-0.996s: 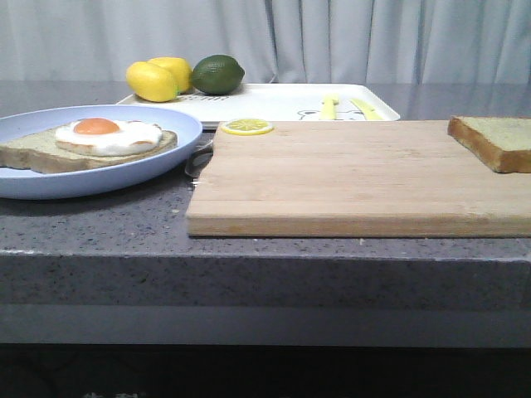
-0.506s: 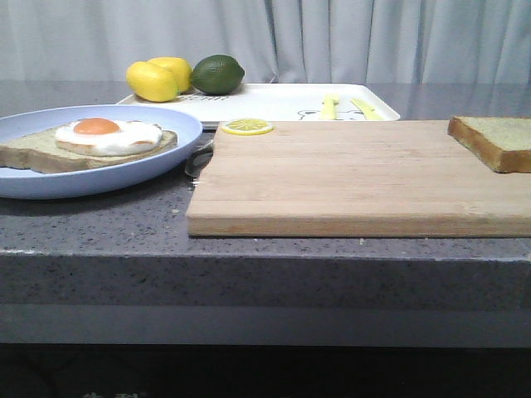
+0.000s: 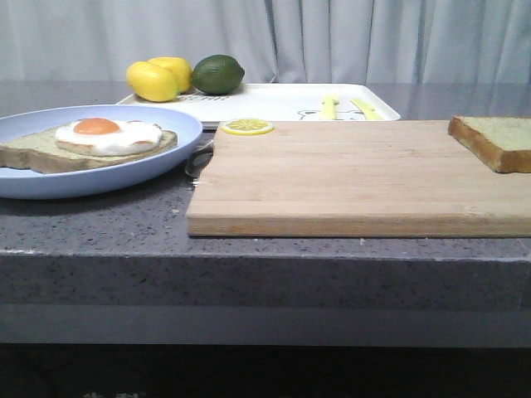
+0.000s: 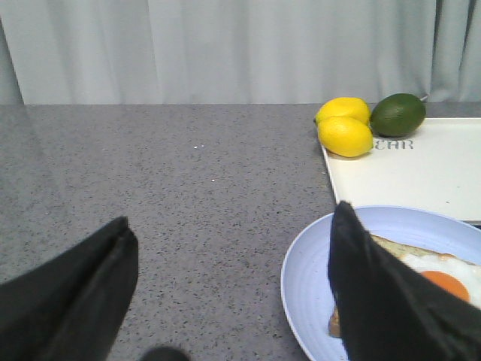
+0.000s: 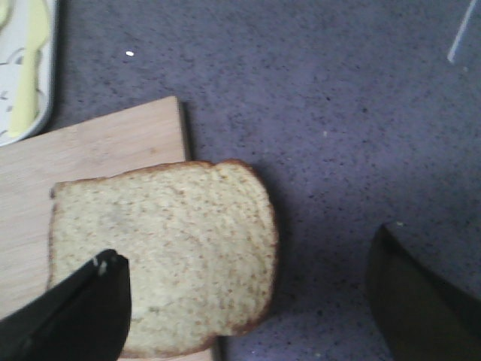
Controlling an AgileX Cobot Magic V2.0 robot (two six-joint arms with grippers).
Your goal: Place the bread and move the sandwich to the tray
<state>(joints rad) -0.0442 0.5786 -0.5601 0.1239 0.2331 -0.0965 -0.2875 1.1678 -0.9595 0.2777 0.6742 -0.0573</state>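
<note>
Sitting at the far right edge of the front frame, the bread [image 3: 496,141] lay flat on the right end of the cutting board [image 3: 348,178], cut off by the frame edge. In the right wrist pic the bread [image 5: 161,252] overhung the board's corner [image 5: 98,143], part of the slice over the dark speckled surface [image 5: 338,113]. Right claw [image 5: 248,301] was released, jaws wide apart; one finger [image 5: 75,312] overlapped the slice in the picture, contact can't tell; the other finger [image 5: 421,293] was over bare surface, apart from the slice.

Sandwich [image 3: 95,141], egg w/ orange yolk on top, sat on the blue plate [image 3: 178,137] at mid left of the front frame, plate just left of the board. Left wrist pic showed the plate [image 4: 308,278] at lower right, sandwich [image 4: 436,274] partly hidden behind one dark finger [image 4: 383,293]. Left claw [image 4: 229,289] was released, jaws wide, holding nothing; other finger [image 4: 71,301] at lower left over the bare surface.

Tray [image 3: 282,99] lay behind the board and plate, upper center of the front frame. Two lemons [image 3: 158,79] and a lime [image 3: 217,74] sat at its left end, touching each other. Lemon slice [image 3: 246,127] rested on the board's back left corner. Neither arm showed in the front view.
</note>
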